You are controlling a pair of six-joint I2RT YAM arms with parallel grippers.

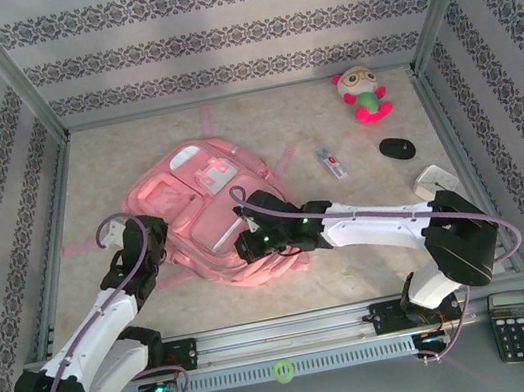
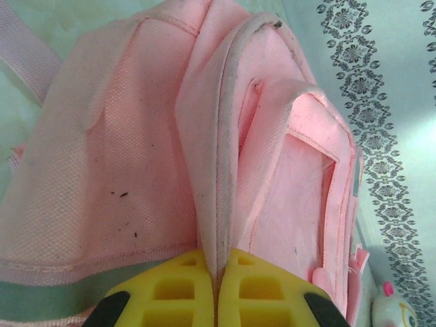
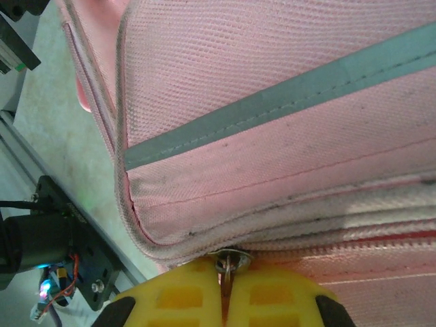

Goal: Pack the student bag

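Nearest, one calculator (image 1: 519, 324) sits at the right front corner; beyond the arm bases the single pink student bag (image 1: 202, 191) lies flat mid-worktop (image 1: 356, 266). Both pincers are clamped tight on it: the left pincer (image 2: 216, 276) pinches a piped fabric edge on its left side, the right pincer (image 3: 228, 279) nips a metal zip pull (image 3: 230, 259) at its near edge. Farther right lie one white block (image 1: 433, 177), one black oval (image 1: 397, 148), one small tube (image 1: 330, 164) and, farthest, one plush toy (image 1: 362, 94).
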